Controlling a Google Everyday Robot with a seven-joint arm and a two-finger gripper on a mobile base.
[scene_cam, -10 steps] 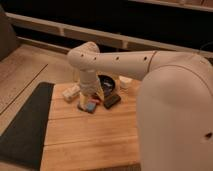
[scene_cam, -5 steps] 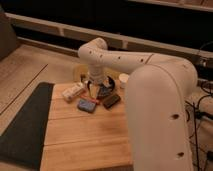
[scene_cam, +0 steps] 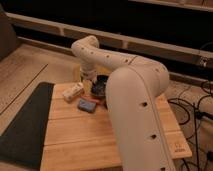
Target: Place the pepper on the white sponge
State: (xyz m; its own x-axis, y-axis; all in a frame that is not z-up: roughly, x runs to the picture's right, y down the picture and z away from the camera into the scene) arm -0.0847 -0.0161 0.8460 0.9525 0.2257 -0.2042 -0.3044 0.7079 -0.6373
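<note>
The white sponge (scene_cam: 73, 91) is a small cream block lying on the left part of the wooden table (scene_cam: 95, 137). My gripper (scene_cam: 88, 76) hangs at the end of the white arm (scene_cam: 125, 75), just behind and to the right of the sponge, well above the table's back edge. A small yellowish thing (scene_cam: 80, 75) next to the gripper may be the pepper; I cannot tell if it is held. A flat blue-grey pad (scene_cam: 87, 105) lies in front of the sponge.
A dark bowl (scene_cam: 100, 85) sits right of the gripper. A small dark block (scene_cam: 103, 103) lies by the pad. A dark mat (scene_cam: 25, 125) borders the table on the left. Cables (scene_cam: 197, 107) lie on the floor at right.
The gripper has moved left and back, from over the bowl to a spot behind the sponge. The arm now covers the round white cup at the table's back.
</note>
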